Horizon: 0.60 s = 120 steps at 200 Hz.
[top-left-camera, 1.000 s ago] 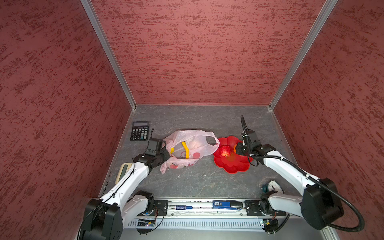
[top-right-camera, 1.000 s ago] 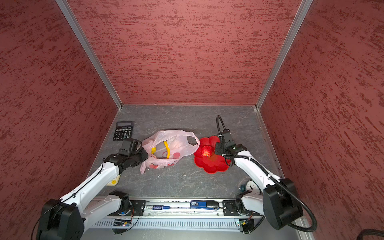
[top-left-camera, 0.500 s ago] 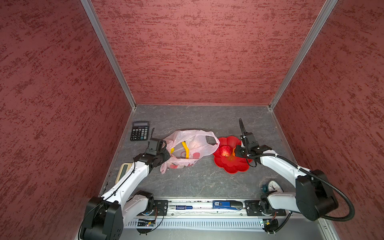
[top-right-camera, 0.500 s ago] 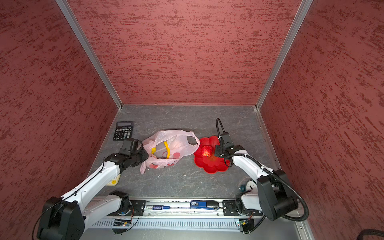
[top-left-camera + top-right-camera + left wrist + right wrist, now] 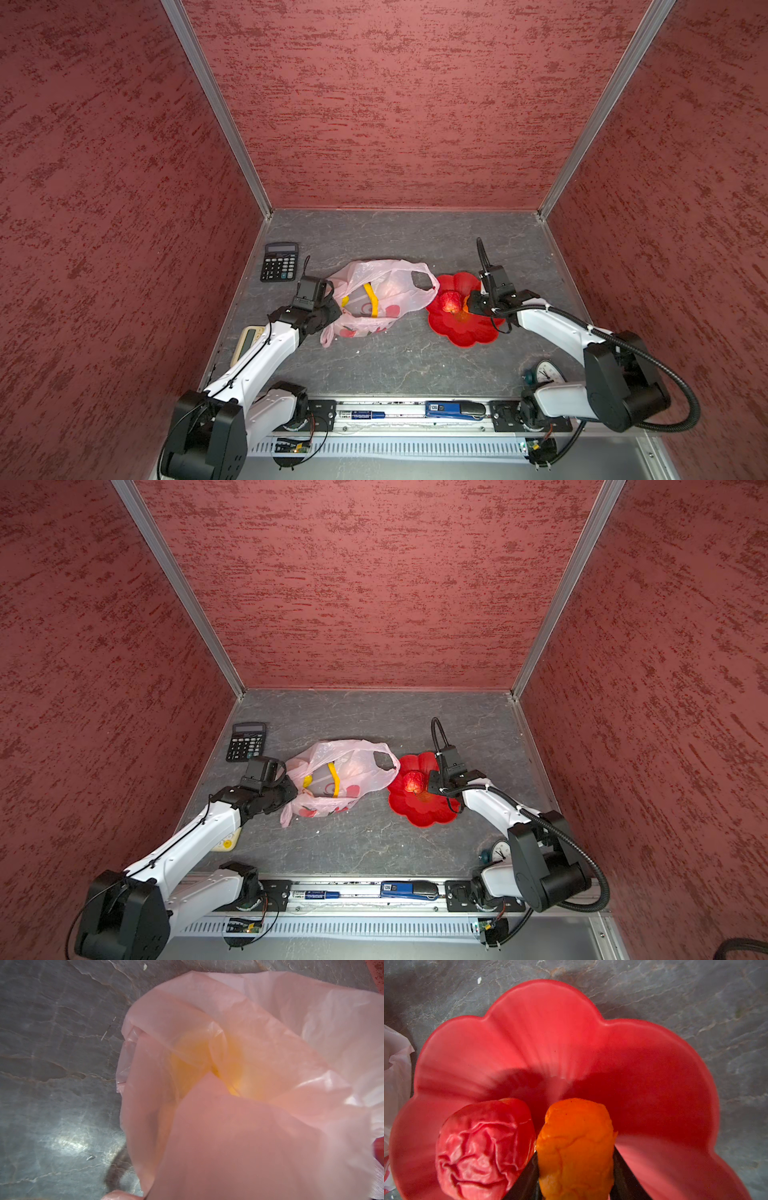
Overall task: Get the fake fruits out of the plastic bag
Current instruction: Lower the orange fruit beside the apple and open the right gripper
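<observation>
The pale-pink plastic bag (image 5: 386, 291) lies mid-table with a yellow banana (image 5: 371, 300) showing through its film. My left gripper (image 5: 328, 311) sits at the bag's left edge and is part open. In the left wrist view the bag (image 5: 249, 1064) covers the fingers, with a yellow fruit (image 5: 197, 1059) glowing through it. Right of the bag is the red flower-shaped dish (image 5: 461, 332), which holds a crumpled red fruit (image 5: 483, 1147). My right gripper (image 5: 575, 1167) hangs low over the dish, shut on the orange fruit (image 5: 575, 1136), right beside the red fruit.
A black calculator (image 5: 279, 262) lies at the back left. A cream handheld device (image 5: 247, 343) rests beside my left arm. A small clock (image 5: 548, 372) stands by the right arm's base. Red walls close in three sides.
My right gripper has sunk a little lower over the dish, still holding the orange fruit, and its elbow has drawn in. The left arm and bag have not moved.
</observation>
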Tool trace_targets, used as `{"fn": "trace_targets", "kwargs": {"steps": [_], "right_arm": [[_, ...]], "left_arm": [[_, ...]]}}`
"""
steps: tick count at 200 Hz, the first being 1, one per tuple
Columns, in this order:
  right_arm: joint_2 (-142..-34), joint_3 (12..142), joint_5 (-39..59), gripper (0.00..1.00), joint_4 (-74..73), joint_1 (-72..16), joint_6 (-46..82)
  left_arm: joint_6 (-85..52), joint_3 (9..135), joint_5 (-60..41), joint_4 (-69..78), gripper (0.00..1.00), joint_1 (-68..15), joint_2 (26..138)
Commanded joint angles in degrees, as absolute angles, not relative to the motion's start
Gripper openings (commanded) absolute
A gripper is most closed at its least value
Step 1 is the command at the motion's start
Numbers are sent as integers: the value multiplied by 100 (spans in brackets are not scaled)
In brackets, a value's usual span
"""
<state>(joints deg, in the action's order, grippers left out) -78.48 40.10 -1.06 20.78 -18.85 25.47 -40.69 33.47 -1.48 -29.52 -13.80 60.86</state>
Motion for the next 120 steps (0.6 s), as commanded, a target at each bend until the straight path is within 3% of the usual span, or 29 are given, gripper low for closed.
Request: {"fn": "trace_targets", "kwargs": {"steps": [1, 58, 120], "right_arm": [[-7901, 3920, -35, 43, 1909, -1828, 2547], [-7910, 3910, -88, 58, 1920, -1819, 2529], [-7803, 4028, -142, 67, 2081, -1819, 2469]], "left_arm": [[-4103, 3407, -196, -2874, 25, -1404, 6108], [-4097, 3410, -193, -2872, 25, -1414, 6117], [-4096, 3430, -193, -2873, 25, -1415, 6113]]}}
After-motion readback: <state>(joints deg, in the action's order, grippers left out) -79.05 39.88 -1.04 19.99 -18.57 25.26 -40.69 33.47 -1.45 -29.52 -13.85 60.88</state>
